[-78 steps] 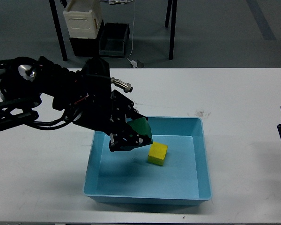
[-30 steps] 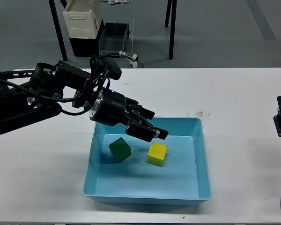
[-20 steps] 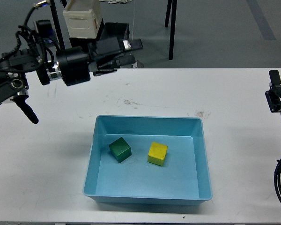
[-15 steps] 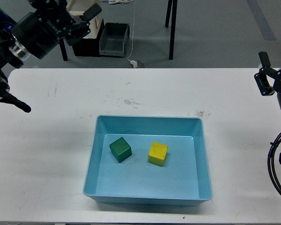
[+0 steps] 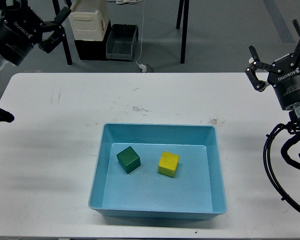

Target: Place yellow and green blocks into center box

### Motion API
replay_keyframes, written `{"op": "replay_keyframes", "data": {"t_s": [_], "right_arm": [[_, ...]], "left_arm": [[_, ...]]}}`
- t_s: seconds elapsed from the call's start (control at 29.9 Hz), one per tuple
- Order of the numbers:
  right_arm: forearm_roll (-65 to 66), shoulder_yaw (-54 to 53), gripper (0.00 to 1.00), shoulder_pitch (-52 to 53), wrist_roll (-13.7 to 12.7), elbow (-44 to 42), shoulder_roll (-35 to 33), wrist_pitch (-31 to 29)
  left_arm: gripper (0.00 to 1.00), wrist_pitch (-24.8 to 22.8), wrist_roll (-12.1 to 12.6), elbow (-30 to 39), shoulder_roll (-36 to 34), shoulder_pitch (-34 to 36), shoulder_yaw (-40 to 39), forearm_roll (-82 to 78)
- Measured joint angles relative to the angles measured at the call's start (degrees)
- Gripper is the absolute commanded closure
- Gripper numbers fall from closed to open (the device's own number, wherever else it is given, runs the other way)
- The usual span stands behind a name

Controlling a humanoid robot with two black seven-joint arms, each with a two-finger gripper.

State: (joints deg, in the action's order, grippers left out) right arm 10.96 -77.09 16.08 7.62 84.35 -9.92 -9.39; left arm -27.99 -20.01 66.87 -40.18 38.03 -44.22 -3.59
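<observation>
The green block (image 5: 128, 159) and the yellow block (image 5: 168, 164) both rest on the floor of the light blue box (image 5: 97, 170) in the middle of the white table, a little apart from each other. My left gripper (image 5: 37, 10) is raised at the top left corner, far from the box, with its fingers spread and empty. My right gripper (image 5: 277, 45) is raised at the right edge, above the table's far right part, open and empty.
The white table (image 5: 55, 150) bears faint smudges near its far middle. On the floor behind stand a white container (image 5: 88, 20), a black bin (image 5: 121, 41) and dark table legs (image 5: 183, 30). Black cables (image 5: 277, 170) hang by my right arm.
My left gripper let go of the green block inside the box, then drew back up to the top left. My right gripper rose into fuller view at the right.
</observation>
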Motion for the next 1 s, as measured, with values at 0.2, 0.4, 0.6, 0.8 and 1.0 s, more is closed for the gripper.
{"op": "replay_keyframes", "data": {"t_s": [0.2, 0.4, 0.6, 0.8, 1.0], "right_arm": [[-6.56, -6.62, 0.00, -6.77, -0.31, 4.10, 3.85, 0.10], [-10.13, -9.20, 0.00, -16.06, -1.48, 7.34, 5.73, -0.71], [-13.19, -11.68, 0.00, -22.83, -1.62, 8.64, 9.29, -1.91], [-16.84, -11.41, 0.00, -28.31, -1.65, 9.11, 9.90, -5.91], [-19.06, -11.14, 0.00, -30.50, -1.64, 9.11, 9.92, -6.46]], "left_arm": [[0.00, 0.01, 1.08, 0.65, 0.18, -8.11, -0.90, 28.07], [0.00, 0.00, -0.17, 6.12, 1.97, -20.37, -5.10, 34.52], [0.00, -0.03, -0.51, 12.90, 5.49, -32.20, -8.82, 34.63], [0.00, -0.03, -0.32, 13.68, 7.79, -38.23, -8.73, 34.62], [0.00, -0.03, -0.56, 16.23, 8.47, -42.58, -10.99, 34.75]]}}
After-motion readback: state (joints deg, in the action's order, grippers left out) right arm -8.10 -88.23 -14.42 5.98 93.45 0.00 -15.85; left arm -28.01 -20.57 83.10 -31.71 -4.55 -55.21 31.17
